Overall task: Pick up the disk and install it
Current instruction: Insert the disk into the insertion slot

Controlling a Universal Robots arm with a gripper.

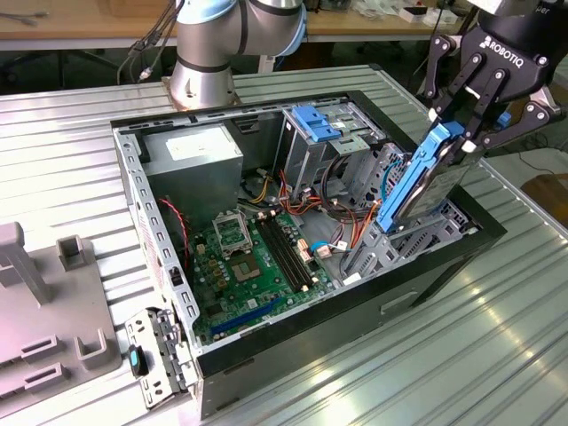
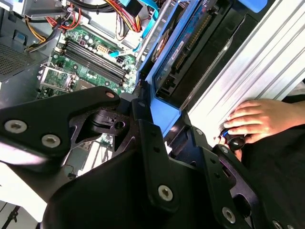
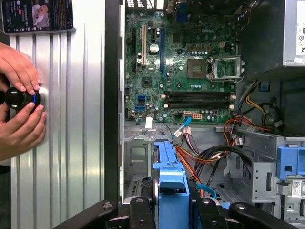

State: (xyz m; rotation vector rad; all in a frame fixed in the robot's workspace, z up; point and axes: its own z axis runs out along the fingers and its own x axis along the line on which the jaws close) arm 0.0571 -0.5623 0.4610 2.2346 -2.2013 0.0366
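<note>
Hand is clamped on the upper end of the disk, gripping across its blue rails. The disk hangs tilted beneath the hand, its lower end at the drive cage of the open computer case, perhaps touching it. Farther inside lie the motherboard and power supply. The case sits on a ribbed desk.

Disk top end behind hand
</note>
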